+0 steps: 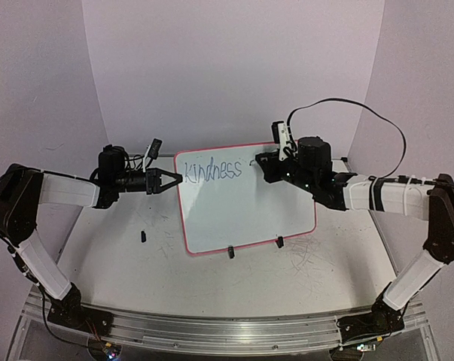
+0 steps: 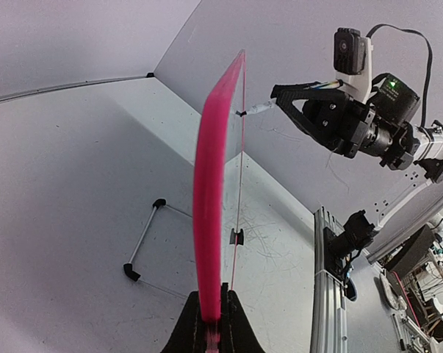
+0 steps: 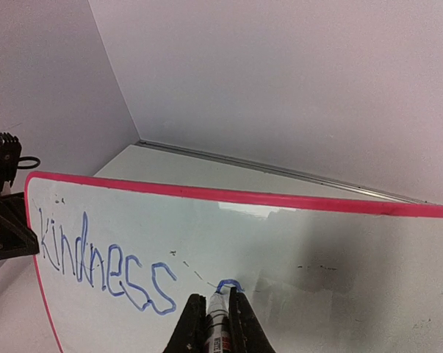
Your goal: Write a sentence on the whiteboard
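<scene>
The whiteboard point(image 1: 242, 214) with its pink-red frame stands tilted at the table's middle on two black clip feet. The word point(image 1: 209, 171) in blue reads "kindness"; it also shows in the right wrist view point(image 3: 103, 265), with a short blue curve point(image 3: 228, 284) started to its right. My left gripper point(image 1: 171, 180) is shut on the board's left edge point(image 2: 210, 220). My right gripper point(image 1: 261, 162) is shut on a marker point(image 3: 218, 323), whose tip touches the board at the blue curve.
A small black piece point(image 1: 143, 236) lies on the scuffed tabletop left of the board. A thin wire stand with black ends point(image 2: 142, 239) lies behind the board. Grey scratch scribbles point(image 1: 306, 252) mark the table at the board's right. An aluminium rail point(image 1: 211, 327) runs along the near edge.
</scene>
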Controlling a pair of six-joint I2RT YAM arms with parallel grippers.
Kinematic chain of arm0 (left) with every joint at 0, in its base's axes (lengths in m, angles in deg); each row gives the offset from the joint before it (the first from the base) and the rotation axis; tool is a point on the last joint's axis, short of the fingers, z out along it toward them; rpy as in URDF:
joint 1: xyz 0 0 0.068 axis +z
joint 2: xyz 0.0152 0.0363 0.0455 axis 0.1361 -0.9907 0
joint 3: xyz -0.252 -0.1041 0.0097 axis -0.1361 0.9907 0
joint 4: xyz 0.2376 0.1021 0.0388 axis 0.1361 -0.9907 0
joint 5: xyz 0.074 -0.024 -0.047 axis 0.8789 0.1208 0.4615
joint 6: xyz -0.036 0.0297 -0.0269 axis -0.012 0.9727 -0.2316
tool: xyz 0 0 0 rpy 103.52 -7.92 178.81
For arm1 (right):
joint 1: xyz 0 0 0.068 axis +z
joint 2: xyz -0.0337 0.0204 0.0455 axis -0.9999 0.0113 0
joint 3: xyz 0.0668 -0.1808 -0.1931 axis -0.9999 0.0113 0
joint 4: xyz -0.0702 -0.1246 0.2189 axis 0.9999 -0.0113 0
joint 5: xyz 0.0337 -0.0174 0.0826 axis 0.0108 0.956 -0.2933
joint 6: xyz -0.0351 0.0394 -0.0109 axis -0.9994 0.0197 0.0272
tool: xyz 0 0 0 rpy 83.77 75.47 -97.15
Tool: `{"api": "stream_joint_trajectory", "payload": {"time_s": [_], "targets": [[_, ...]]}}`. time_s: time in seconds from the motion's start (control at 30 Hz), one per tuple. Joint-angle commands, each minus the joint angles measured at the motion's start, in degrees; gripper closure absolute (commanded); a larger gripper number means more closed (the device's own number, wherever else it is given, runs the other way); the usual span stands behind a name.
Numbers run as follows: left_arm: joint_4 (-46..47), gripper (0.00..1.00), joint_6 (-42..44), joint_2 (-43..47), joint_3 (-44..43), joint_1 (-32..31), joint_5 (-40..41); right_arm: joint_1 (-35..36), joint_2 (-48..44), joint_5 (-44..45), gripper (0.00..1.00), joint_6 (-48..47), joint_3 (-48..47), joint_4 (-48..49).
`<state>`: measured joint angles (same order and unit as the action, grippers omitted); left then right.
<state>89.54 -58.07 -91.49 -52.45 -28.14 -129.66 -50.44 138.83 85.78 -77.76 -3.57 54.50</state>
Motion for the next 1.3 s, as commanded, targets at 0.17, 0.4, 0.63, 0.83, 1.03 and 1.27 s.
{"api": "stream_joint_trajectory", "payload": {"time_s": [0.17, 0.4, 0.63, 0.83, 1.03, 1.27], "targets": [[1.9, 1.0, 3.5, 1.8, -0.98, -1.05, 0.82, -0.07, -1.3, 0.13, 1.0, 1.09, 3.5, -0.45], [1.93, 1.0, 3.5, 1.79, -0.9, -1.22, 0.82, -0.07, -3.19, 4.62, 1.0, 1.08, 4.33, -1.39], [1.91, 1.0, 3.56, 1.74, -0.87, -1.32, 0.78, -0.07, -4.26, 4.08, 1.0, -0.03, 2.23, -0.84], [1.97, 1.0, 3.59, 1.59, -1.06, -1.33, 0.67, -0.35, -6.34, -0.62, 1.0, -0.45, 3.27, 3.17], [1.93, 1.0, 3.59, 1.66, -0.91, -1.34, 0.68, -0.51, -3.54, 2.57, 1.0, -1.36, 0.23, 2.85], [1.91, 1.0, 3.68, 1.48, -1.02, -1.31, 0.68, -0.53, -2.42, 5.29, 1.0, -2.07, -1.82, 2.67]]}}
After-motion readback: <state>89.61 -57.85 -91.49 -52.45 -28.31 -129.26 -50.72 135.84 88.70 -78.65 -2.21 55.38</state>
